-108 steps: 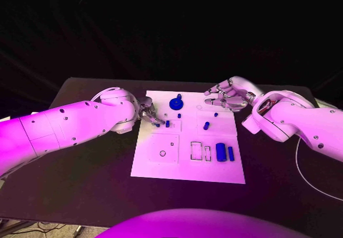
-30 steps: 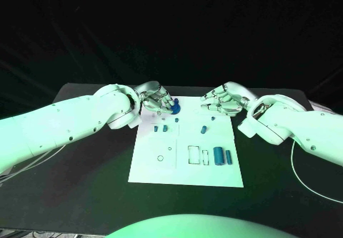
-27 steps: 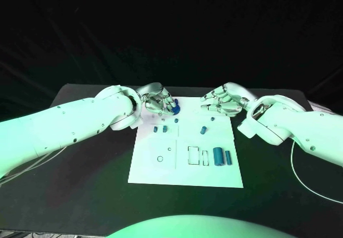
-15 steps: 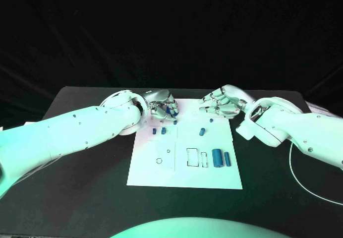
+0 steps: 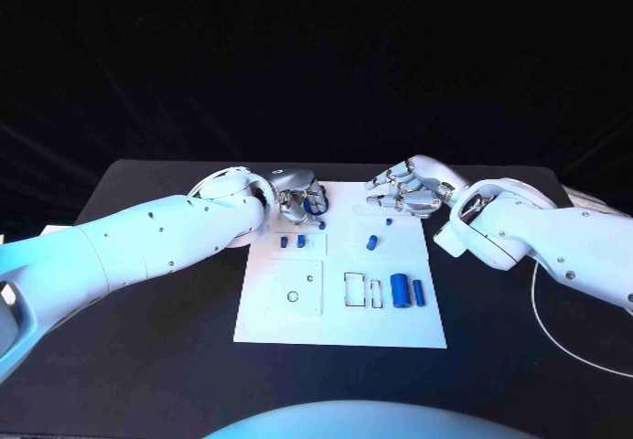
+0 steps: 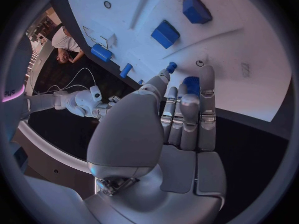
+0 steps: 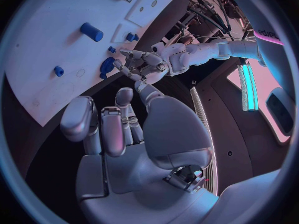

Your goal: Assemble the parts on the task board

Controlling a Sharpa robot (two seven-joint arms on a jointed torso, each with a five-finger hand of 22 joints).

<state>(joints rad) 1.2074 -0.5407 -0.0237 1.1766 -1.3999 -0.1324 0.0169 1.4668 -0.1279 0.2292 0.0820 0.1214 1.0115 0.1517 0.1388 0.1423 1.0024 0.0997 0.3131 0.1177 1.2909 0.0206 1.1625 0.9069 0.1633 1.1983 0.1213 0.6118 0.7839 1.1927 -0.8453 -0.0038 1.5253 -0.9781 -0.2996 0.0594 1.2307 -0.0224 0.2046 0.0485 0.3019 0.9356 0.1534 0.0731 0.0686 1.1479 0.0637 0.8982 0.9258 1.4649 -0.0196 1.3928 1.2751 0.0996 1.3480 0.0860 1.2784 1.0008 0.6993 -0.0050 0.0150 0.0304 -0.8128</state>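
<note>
The white task board [image 5: 297, 320] lies mid-table. My left hand [image 5: 301, 199] is at its far left corner and its fingers close around the blue disc [image 5: 318, 204], which is partly hidden. In the left wrist view the blue disc [image 6: 192, 84] peeks out between the fingers, with a small blue peg [image 6: 171, 65] just beyond the thumb. The right wrist view shows the left hand [image 7: 140, 62] curled over the disc [image 7: 107, 65]. My right hand [image 5: 402, 194] hovers over the far right corner, fingers curled in on nothing.
Two small blue blocks [image 5: 293, 241] sit just nearer than the left hand, and a short peg [image 5: 373, 242] stands at mid-board. A thick cylinder [image 5: 400, 291] and a thin one [image 5: 420, 293] lie beside rectangular slots [image 5: 356, 288]. Black table surrounds the board.
The left hand has left the small blocks and gone to the blue disc at the far corner, closing around it. The right hand's fingers have barely moved.
</note>
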